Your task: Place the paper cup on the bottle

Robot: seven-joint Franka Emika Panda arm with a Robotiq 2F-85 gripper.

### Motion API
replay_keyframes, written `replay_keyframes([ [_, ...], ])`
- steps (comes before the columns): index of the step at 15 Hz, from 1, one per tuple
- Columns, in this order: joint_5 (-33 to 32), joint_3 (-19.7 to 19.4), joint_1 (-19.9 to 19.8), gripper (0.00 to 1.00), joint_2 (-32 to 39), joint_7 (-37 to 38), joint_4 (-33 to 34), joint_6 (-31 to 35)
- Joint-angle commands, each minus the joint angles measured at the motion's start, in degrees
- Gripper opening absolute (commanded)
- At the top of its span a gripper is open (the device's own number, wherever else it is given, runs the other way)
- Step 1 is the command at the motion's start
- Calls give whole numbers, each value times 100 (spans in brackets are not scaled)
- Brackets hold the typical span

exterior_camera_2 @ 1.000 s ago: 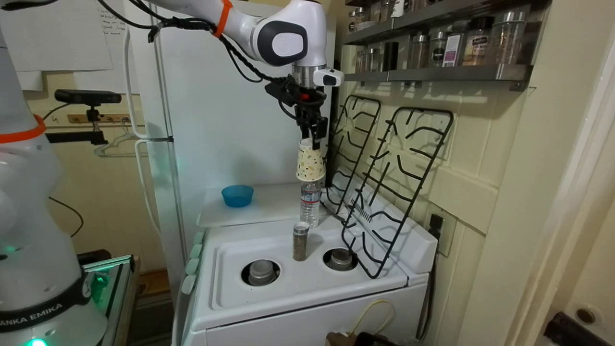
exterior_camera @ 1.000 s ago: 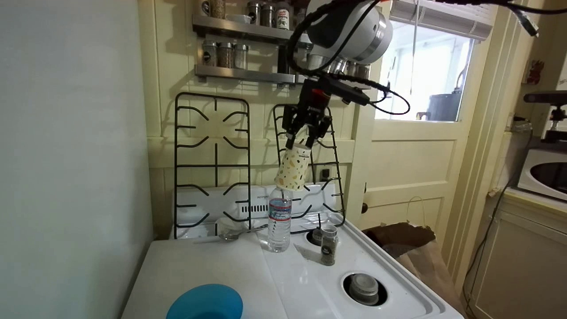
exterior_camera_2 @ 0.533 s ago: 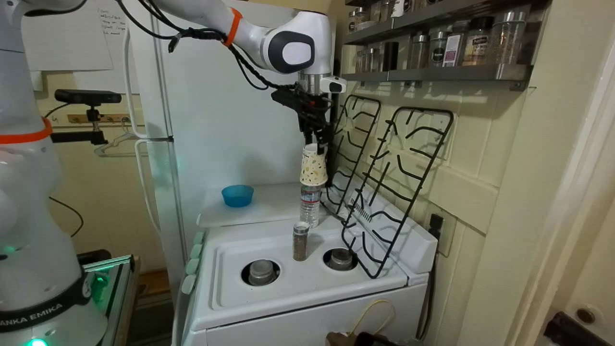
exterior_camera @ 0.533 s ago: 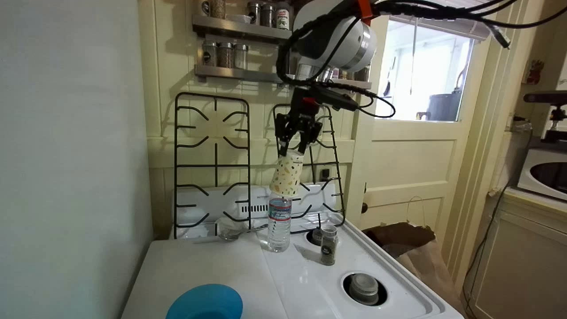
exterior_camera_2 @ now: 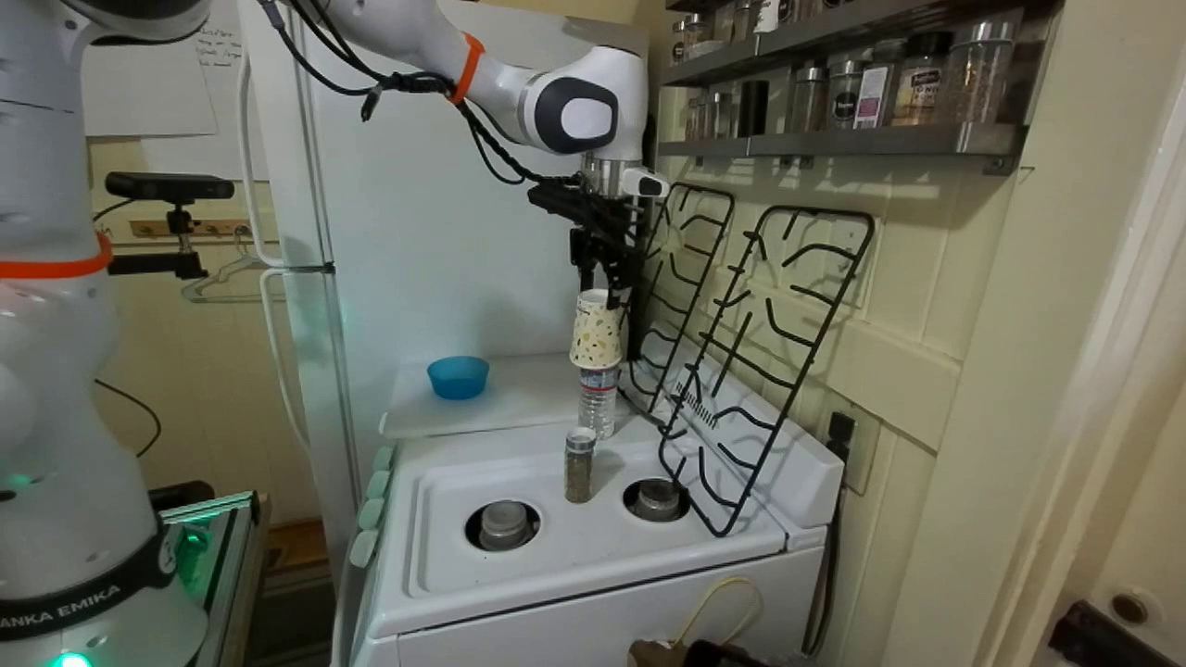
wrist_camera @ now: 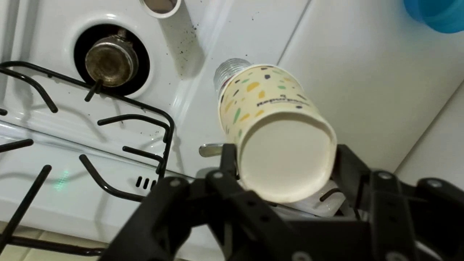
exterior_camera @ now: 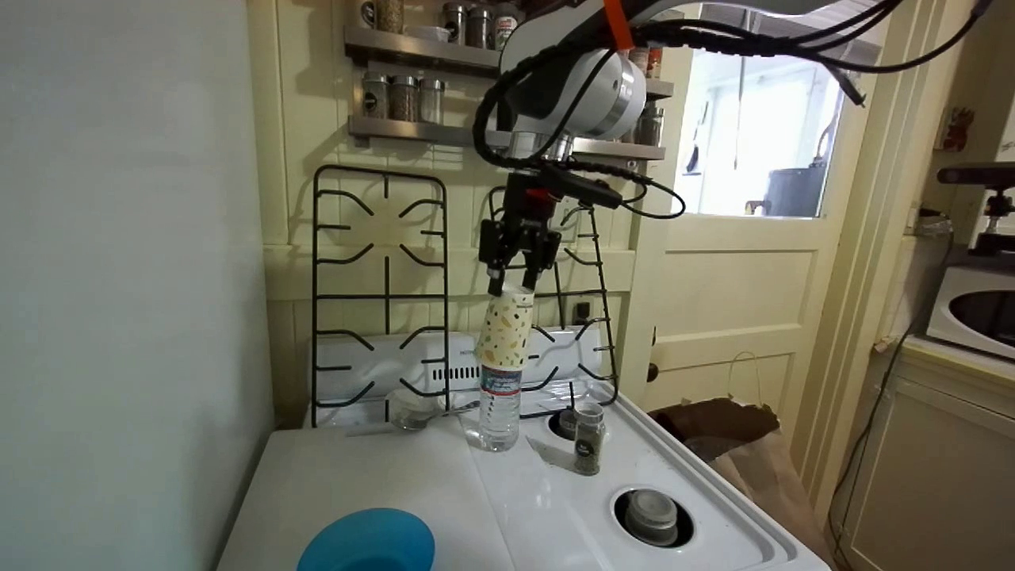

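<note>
1. Gripping the paper cup, your gripper is above the bottle; its fingers touch opposite sides of the cup near the base.
2. Your cup is upside down and leans slightly, its mouth over the bottle's top, which it hides in both exterior views. You cannot tell whether cup and bottle touch.
3. The cup is cream, flecked with yellow, green and dark spots, with small printed lettering near its base.
4. Below the cup, your bottle stands upright on the white stove, clear and ridged, with a blue-and-red label.
5. Near the bottle, to its right in an exterior view, stands a small spice jar.
6. Well apart from the bottle, a blue bowl sits on a flat white panel.
7. Behind the bottle in an exterior view, two black grates lean at the back of the stove.
</note>
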Motion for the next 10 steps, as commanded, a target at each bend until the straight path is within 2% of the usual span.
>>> replay_keyframes([
  [1,-191,-7,23,99,129,-35,282,-402],
  [4,-305,-49,-23,100,-294,-89,181,-407],
  [9,-1348,-221,-75,100,-1224,492,-422,-251],
  [10,-1035,-184,-57,100,-767,244,76,-233],
])
